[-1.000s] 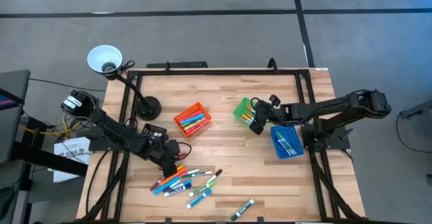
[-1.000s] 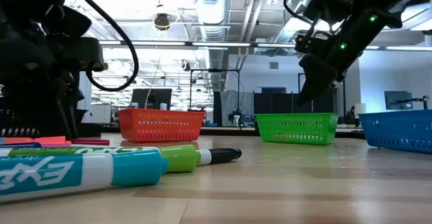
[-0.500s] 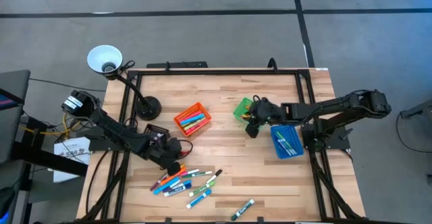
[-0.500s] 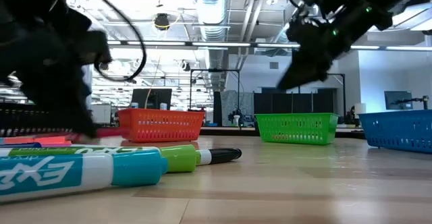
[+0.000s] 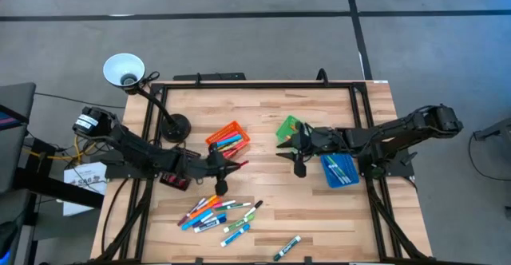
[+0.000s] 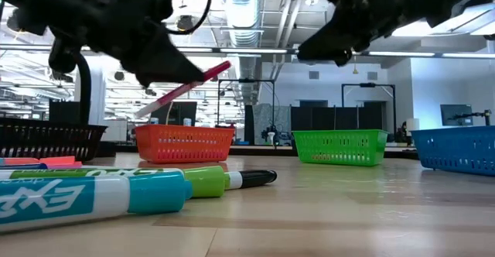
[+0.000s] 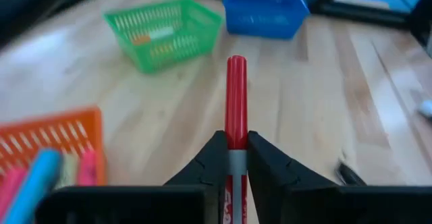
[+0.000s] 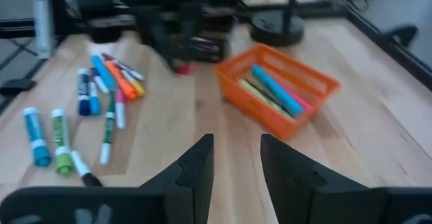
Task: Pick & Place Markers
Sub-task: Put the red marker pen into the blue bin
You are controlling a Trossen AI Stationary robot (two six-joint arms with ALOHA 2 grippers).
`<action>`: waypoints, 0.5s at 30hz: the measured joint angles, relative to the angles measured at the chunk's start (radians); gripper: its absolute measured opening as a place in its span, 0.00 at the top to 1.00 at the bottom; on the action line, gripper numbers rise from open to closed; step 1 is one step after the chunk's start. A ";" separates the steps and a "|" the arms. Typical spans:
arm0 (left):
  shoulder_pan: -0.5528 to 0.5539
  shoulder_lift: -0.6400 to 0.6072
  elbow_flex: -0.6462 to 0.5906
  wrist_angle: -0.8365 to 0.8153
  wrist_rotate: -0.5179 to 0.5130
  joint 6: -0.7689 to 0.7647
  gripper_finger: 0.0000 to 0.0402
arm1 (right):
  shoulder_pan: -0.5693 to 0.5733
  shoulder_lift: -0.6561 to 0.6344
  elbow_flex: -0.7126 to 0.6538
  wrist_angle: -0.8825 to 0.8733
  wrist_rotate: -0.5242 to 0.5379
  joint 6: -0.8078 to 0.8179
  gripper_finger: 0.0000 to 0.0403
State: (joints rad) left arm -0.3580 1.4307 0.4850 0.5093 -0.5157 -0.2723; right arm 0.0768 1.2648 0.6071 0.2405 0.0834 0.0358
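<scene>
My left gripper (image 5: 227, 168) is shut on a red marker (image 7: 236, 96) and hangs above the table, just on the near side of the orange bin (image 5: 227, 138). In the low view the marker (image 6: 186, 88) slants up, clear of the table. Several more markers (image 5: 215, 213) lie flat on the wood near the front edge. My right gripper (image 5: 284, 151) stands open with nothing between its fingers (image 8: 196, 160), beside the green bin (image 5: 288, 126), pointing toward the table's left. My left gripper pinches the marker's pale barrel (image 7: 235, 160) between its two fingers, just behind the red cap. The marker runs along the fingers and its red end sticks out ahead of them. It is lifted clear of the table, tilted with the red end higher.
A blue bin (image 5: 339, 169) with markers stands at the right. A black bin (image 6: 46, 139) sits at the left. A lamp (image 5: 124, 69) with its round base (image 5: 174, 126) stands at the back left. One green-capped marker (image 5: 287, 247) lies alone near the front edge.
My left gripper has shut on a red marker at the pile, lifted it clear, tipped up from pointing down and swung toward the orange bin. My right gripper has left the green bin, risen, tipped up toward level and gone toward the table's left.
</scene>
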 joint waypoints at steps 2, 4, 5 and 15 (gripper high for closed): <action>0.038 0.000 0.000 0.036 0.021 0.031 0.89 | 0.010 0.000 0.000 0.019 -0.007 -0.014 0.72; 0.071 -0.001 0.000 0.063 0.064 0.038 0.90 | 0.017 0.000 0.000 0.039 -0.009 -0.018 0.72; 0.085 -0.001 0.000 0.072 0.091 0.039 0.90 | 0.019 0.000 0.000 0.044 -0.009 -0.018 0.72; 0.128 -0.001 0.001 0.155 0.180 0.090 0.90 | 0.020 0.059 0.000 0.157 -0.011 -0.018 0.72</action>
State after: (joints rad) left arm -0.2304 1.4296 0.4862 0.6642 -0.3359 -0.1821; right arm 0.0963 1.3242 0.6075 0.3974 0.0725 0.0178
